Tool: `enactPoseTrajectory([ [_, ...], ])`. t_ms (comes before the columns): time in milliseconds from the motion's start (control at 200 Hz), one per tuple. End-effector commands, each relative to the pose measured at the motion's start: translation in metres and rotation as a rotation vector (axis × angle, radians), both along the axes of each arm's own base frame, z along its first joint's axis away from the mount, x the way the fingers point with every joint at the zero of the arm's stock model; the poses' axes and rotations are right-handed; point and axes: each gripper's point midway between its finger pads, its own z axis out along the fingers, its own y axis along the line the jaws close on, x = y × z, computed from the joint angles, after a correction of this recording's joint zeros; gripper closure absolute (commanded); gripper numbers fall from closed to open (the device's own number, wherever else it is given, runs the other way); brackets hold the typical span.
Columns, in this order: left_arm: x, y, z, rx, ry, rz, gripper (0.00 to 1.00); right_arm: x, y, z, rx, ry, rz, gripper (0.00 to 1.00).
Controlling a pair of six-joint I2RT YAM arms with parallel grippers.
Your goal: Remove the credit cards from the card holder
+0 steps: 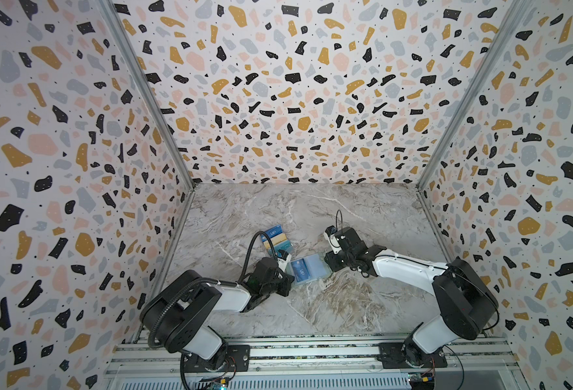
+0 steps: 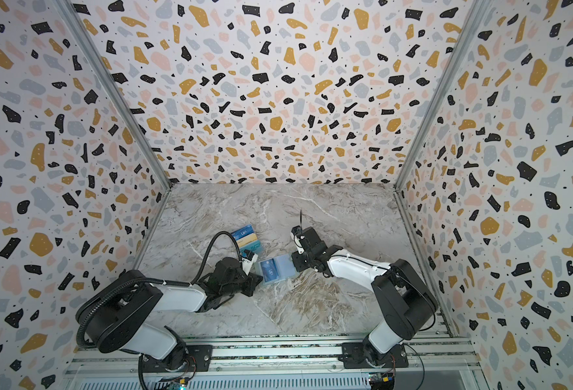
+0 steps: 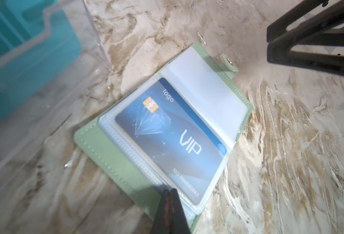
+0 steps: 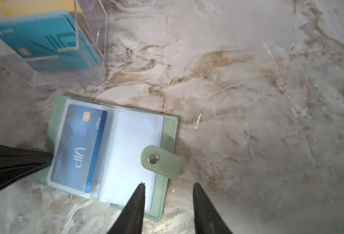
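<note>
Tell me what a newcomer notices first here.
The green card holder lies open mid-scene, a blue VIP card in its clear sleeve. The shut left tool is at its edge by that card; the open right tool is at the snap-tab side. A clear stand nearby holds a teal card.

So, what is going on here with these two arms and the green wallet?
The mint-green card holder lies open on the marble table, with a dark blue VIP card still inside it. The left gripper is shut, its tips at the holder's edge beside that card, seemingly pinning the holder down. The right gripper is open and empty, over the holder's other half near the snap tab. A teal card stands in the clear stand nearby.
</note>
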Motion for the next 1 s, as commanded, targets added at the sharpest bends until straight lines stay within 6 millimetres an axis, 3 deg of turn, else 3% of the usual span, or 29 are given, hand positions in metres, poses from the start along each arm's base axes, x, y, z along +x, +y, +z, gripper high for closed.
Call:
enactPoseTrajectory([
  [0, -0.012, 0.014, -0.021, 0.108, 0.059, -0.004, 1.0, -0.005, 0.024, 0.046, 0.232, 0.022, 0.072, 0.61],
  [140, -0.008, 0.016, -0.014, 0.104, 0.035, 0.014, 1.0, -0.009, 0.033, 0.052, 0.342, 0.089, 0.128, 0.62],
  [380, 0.001, 0.017, 0.0, 0.11, -0.005, 0.037, 1.0, -0.013, 0.047, 0.026, 0.382, 0.212, 0.171, 0.65],
  [841, 0.023, 0.01, 0.024, 0.128, -0.08, 0.022, 1.0, -0.019, 0.065, 0.001, 0.427, 0.321, 0.194, 0.66],
  [996, 0.031, 0.014, 0.023, 0.135, -0.077, 0.036, 1.0, -0.024, 0.076, -0.006, 0.417, 0.349, 0.215, 0.66],
])
